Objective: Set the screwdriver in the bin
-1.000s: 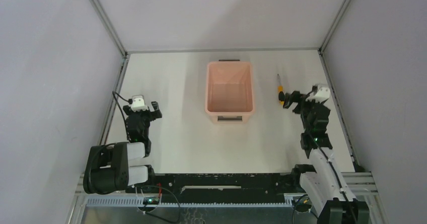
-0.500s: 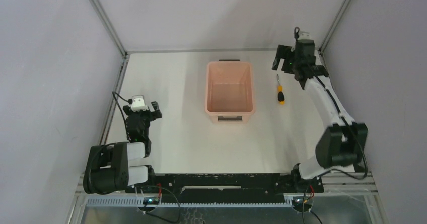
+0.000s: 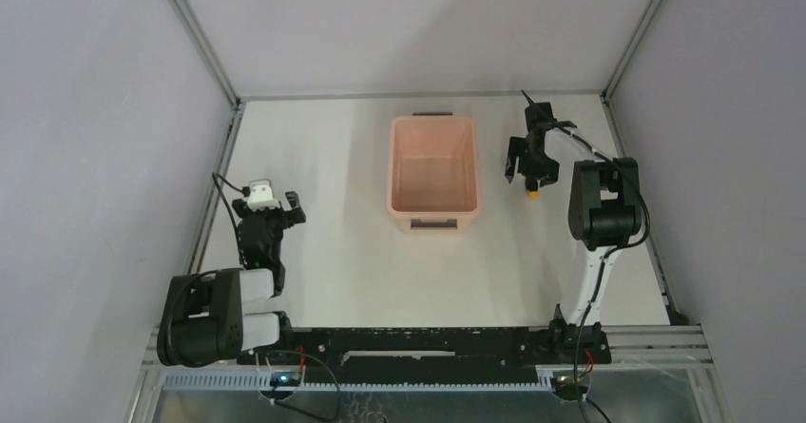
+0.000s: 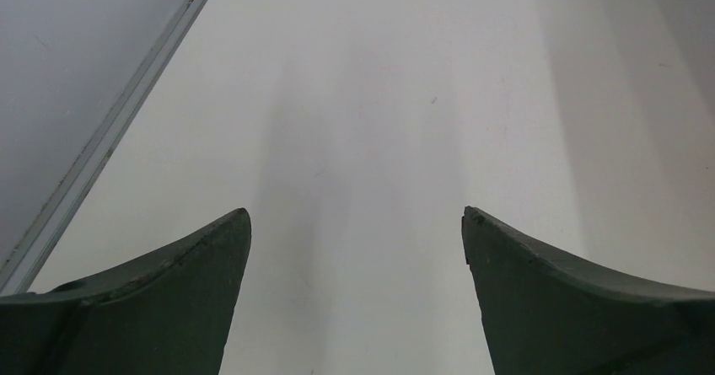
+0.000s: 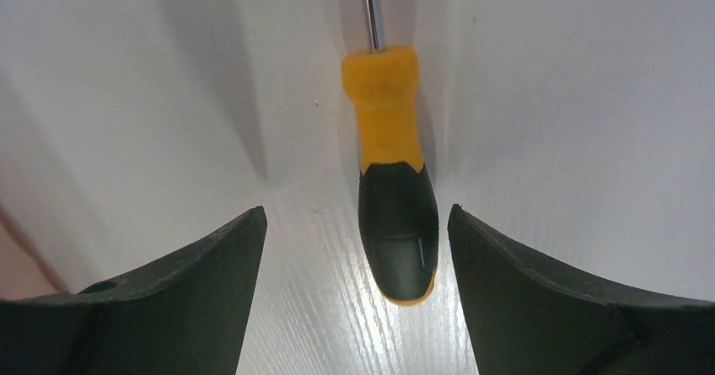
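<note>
Right gripper [image 3: 528, 170] is positioned directly over the screwdriver [image 5: 392, 181], jaws spread, the black handle end lying flat between them and clear of both, on the tabletop [image 3: 333, 157] between the bin [image 3: 432, 213] and the right edge.

Your screwdriver [image 5: 389, 181]: yellow-orange and black handle, grey shaft. Your bin [image 3: 392, 168] is pale salmon-pink, the table [image 3: 361, 261] white with faint grain.
</note>
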Action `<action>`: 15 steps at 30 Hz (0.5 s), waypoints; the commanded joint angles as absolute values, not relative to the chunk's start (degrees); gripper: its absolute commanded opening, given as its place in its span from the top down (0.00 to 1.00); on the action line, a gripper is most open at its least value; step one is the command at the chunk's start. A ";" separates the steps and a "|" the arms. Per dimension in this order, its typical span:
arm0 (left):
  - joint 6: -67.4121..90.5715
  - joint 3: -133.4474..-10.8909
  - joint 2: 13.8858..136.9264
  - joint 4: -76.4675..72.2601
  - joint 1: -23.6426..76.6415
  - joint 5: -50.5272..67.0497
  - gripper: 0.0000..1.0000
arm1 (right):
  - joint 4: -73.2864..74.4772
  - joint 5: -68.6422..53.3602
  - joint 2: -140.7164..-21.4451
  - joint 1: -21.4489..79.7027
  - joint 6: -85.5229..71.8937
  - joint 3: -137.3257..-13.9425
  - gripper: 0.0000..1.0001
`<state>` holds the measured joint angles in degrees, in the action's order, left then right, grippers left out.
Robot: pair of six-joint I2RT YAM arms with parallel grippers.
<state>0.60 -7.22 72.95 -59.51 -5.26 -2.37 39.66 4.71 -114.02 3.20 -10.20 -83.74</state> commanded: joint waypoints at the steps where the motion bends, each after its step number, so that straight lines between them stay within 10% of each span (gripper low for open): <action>1: 0.44 -10.11 71.89 -62.03 -5.10 -2.55 0.00 | 37.58 5.34 -116.39 2.65 -11.36 -84.44 0.17; 9: 0.43 -10.17 71.89 -62.05 -5.11 -2.55 0.00 | 38.50 7.03 -115.11 1.19 -11.81 -84.37 0.84; 15: 0.44 -10.13 71.89 -62.05 -5.10 -2.55 0.00 | 48.44 9.11 -102.43 0.97 -11.15 -88.53 0.92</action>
<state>0.60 -7.22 72.95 -59.51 -5.26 -2.37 41.41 6.13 -114.21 1.43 -10.96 -83.83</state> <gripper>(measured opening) 0.996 0.354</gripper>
